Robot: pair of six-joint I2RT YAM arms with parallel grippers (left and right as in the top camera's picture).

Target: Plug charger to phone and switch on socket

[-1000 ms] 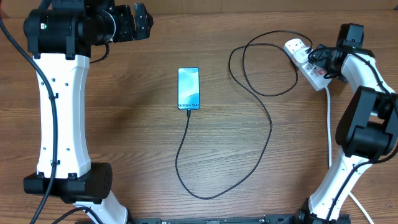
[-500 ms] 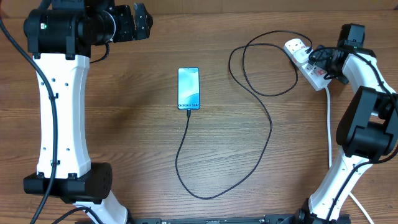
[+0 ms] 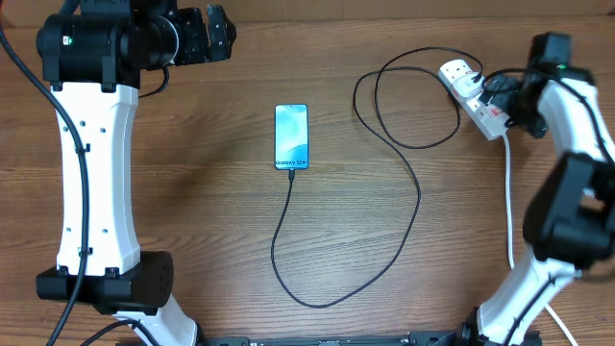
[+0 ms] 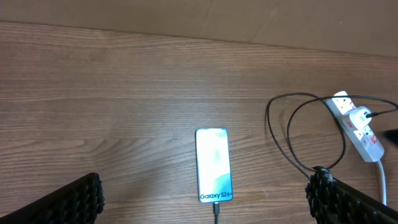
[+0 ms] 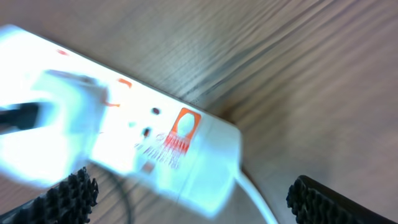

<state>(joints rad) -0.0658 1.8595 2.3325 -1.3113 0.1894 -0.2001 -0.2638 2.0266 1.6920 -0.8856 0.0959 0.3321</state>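
The phone [image 3: 292, 135] lies face up mid-table with its blue screen lit; it also shows in the left wrist view [image 4: 214, 164]. The charger's thin black cable [image 3: 417, 197] runs from the phone's lower end, loops round, and ends at the white plug head [image 3: 460, 71] seated in the socket [image 3: 478, 100]. My right gripper [image 3: 503, 94] is open just above the socket's cord end. In the blurred right wrist view the socket [image 5: 134, 134] with a red switch marking [image 5: 183, 129] lies between the open fingers [image 5: 68, 200]. My left gripper [image 3: 213, 37] is open and empty, high at the back left.
The socket's thick white cord [image 3: 508, 207] runs down the right side past the right arm's base. The left arm's white link [image 3: 91, 173] stands along the left side. The black cable forms a loop [image 3: 377, 96] left of the socket.
My right gripper has shifted slightly to the right over the socket's cord end. The left arm, the phone and the cable have not moved.
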